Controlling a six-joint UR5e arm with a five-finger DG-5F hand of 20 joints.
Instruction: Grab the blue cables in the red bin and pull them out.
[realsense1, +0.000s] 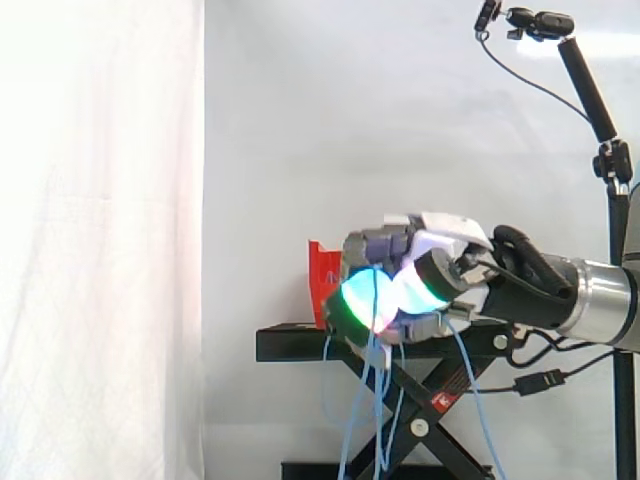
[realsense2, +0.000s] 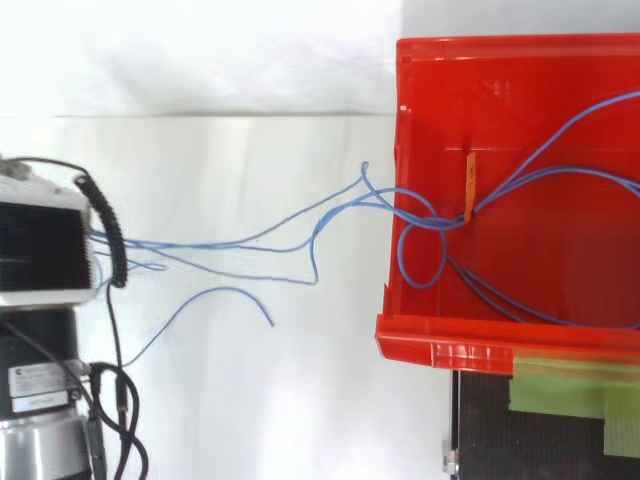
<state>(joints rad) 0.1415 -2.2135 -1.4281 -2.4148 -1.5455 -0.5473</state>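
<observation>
Dangling beneath the curled fingers (realsense1: 362, 295) — blue cables (realsense2: 440, 222), clasped.

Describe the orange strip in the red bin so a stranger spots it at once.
Find the red bin at the top view's right. Inside, follow the blue cables to where they bunch and cross near its left wall: the orange strip sits there. It alone is orange, short among thin blue strands.

One red bin (realsense2: 500, 70), one stand (realsense1: 300, 342), several blue cables (realsense2: 445, 222).
</observation>
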